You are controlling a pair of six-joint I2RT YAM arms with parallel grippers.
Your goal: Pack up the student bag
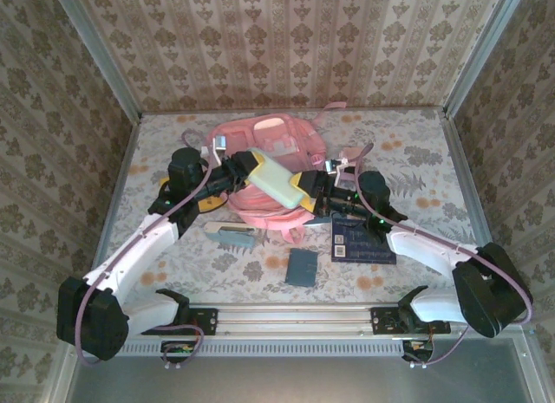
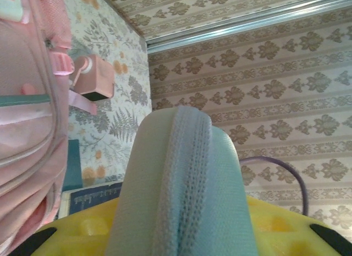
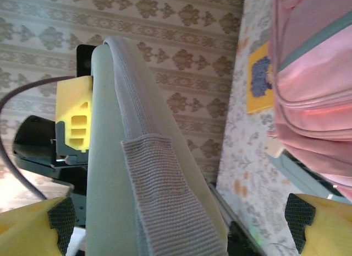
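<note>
Left gripper point(image 1: 243, 169) alone pinches the green pouch point(image 1: 276, 179), right gripper point(image 1: 308, 191) spread wide around it: pouch may sag, slip, miss the student bag point(image 1: 277, 134).

A pale green pouch point(image 2: 181, 201) with a ribbed strip down its middle stood at bottom centre, gripped between the yellow fingers point(image 2: 275, 225) of the left gripper point(image 2: 176, 245). The pink backpack point(image 2: 27, 102) ran down the left edge, with a dark blue book point(image 2: 91, 198) near it at lower left.
</note>
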